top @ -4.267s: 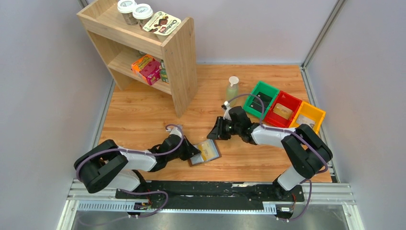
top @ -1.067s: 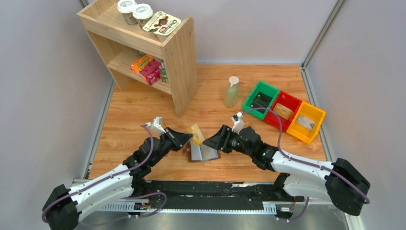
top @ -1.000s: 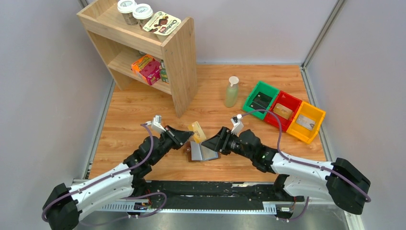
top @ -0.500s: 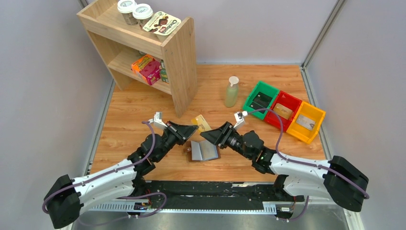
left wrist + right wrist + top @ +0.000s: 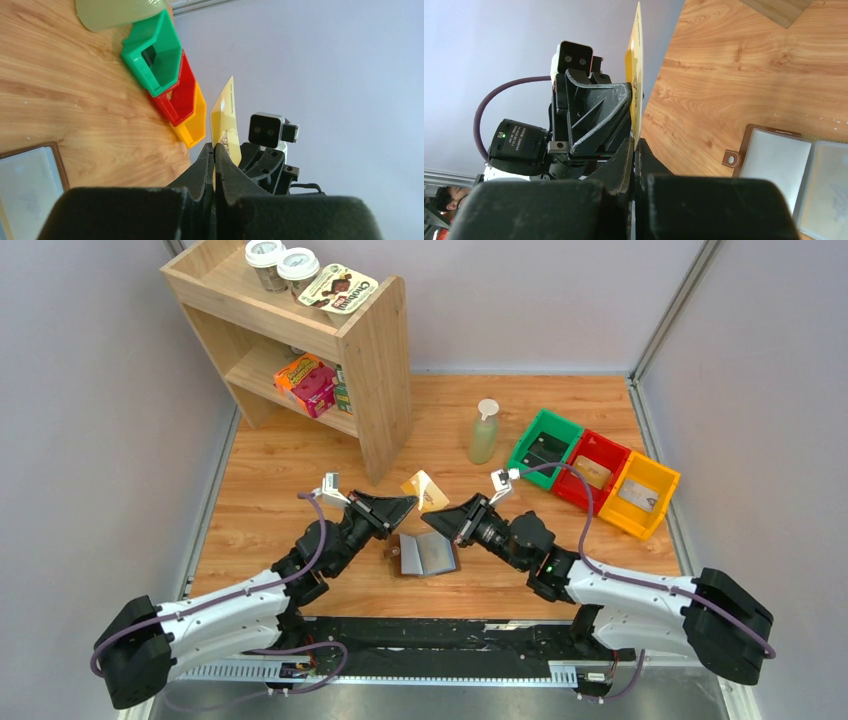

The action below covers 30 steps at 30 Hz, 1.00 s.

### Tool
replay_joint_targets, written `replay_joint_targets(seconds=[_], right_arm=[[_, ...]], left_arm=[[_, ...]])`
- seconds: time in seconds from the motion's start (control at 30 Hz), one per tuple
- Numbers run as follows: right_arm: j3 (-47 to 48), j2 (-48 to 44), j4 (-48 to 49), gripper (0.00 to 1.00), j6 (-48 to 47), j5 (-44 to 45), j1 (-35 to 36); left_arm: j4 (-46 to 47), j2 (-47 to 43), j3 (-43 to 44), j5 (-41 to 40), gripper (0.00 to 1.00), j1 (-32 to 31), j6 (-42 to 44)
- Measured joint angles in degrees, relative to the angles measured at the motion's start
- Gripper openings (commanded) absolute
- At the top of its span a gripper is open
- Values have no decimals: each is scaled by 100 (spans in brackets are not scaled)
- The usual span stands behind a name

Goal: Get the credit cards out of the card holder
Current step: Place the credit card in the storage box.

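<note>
Since half a second ago, the thin tan-gold plastic card (image 5: 424, 490) has edged slightly higher. Both my arms stretch inward and meet above the brown leather card holder (image 5: 425, 553), which lies open on the wooden table (image 5: 300, 490). My left gripper (image 5: 409, 503) and right gripper (image 5: 429, 520) each pinch the card, fingers closed.

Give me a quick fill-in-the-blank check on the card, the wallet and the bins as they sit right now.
1. Counting the left gripper and the right gripper, the number of grippers shut on the gold card is ___.
2. The card holder lies ___ on the table, inner panels facing up.
3. The bin nearest the bottle is the ___ one.

Missing words: two; open; green.
</note>
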Motion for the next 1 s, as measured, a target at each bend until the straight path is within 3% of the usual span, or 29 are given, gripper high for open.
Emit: replay_joint_targets(seconds=[0.1, 0.13, 0.2, 0.27, 0.47, 0.63, 0.83, 1.0], right_arm=[[7, -219, -234, 0, -107, -33, -11], [7, -306, -326, 0, -153, -59, -31], [9, -562, -570, 0, -260, -79, -168], [35, -835, -901, 0, -380, -133, -341], [555, -1567, -2870, 0, -925, -737, -1397], [1211, -2028, -5069, 0, -1694, -1436, -2824], [2079, -1873, -7305, 0, -2953, -2203, -5025], [2658, -1209, -8356, 0, -3810, -2518, -6435]], left_arm=[[17, -76, -11, -2, 22, -37, -33], [-24, -133, -22, 2, 33, -48, -35], [-188, -332, -87, -61, 46, -52, -4], [-459, -597, -140, -120, 53, -48, 68], [-2192, -1493, 94, -138, 63, 85, 699], [-4229, -1547, 1158, -7, 70, 203, 1753], [-6133, -1244, 2306, 168, 77, 393, 3202], [-7300, -686, 3169, 570, 77, 909, 4347]])
